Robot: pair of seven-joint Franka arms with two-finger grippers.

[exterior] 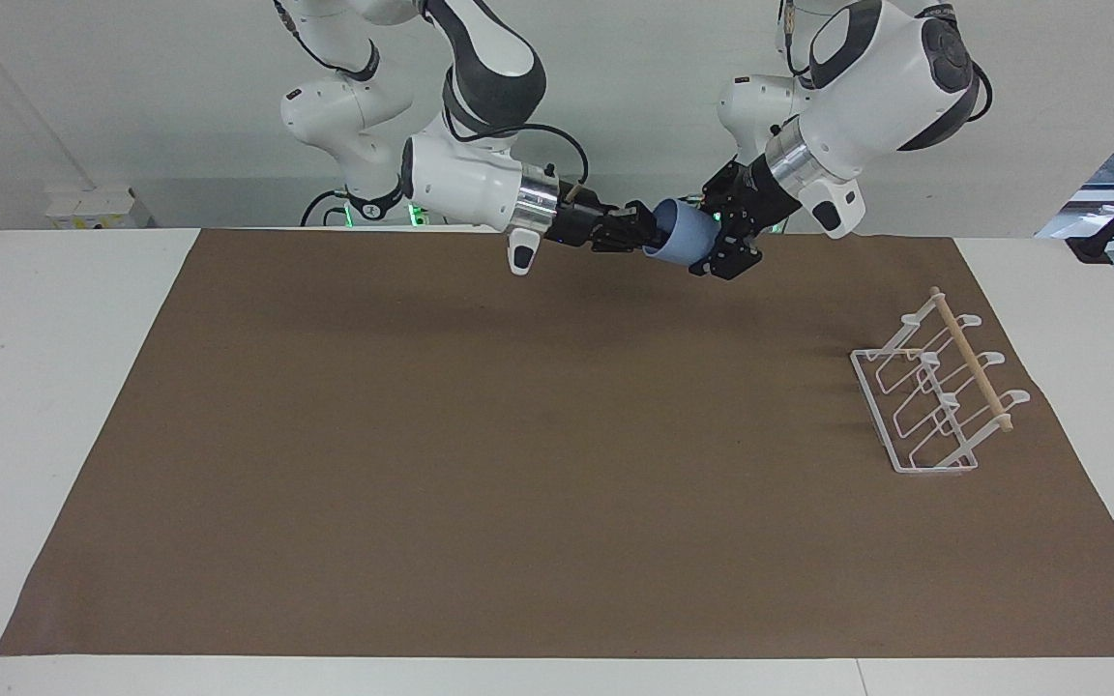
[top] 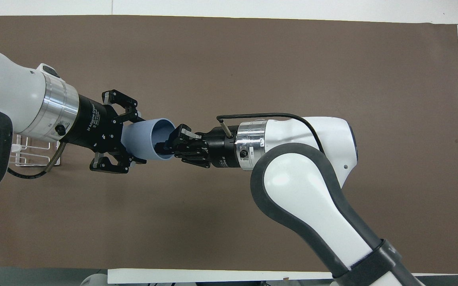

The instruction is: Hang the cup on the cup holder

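Note:
The light-blue cup [exterior: 675,240] lies on its side in the air, over the brown mat, about midway between its near and far edges. My right gripper [exterior: 636,232] is shut on the cup's rim, with one finger inside the mouth; it also shows in the overhead view [top: 169,145]. My left gripper [top: 141,140] reaches in from the other end, and its fingers press on both sides of the cup's [top: 149,139] base end. The white wire cup holder [exterior: 939,396] with a wooden dowel stands toward the left arm's end of the table. The left arm mostly hides it in the overhead view [top: 26,149].
A brown mat [exterior: 518,435] covers most of the white table [exterior: 54,387]. Nothing else lies on it.

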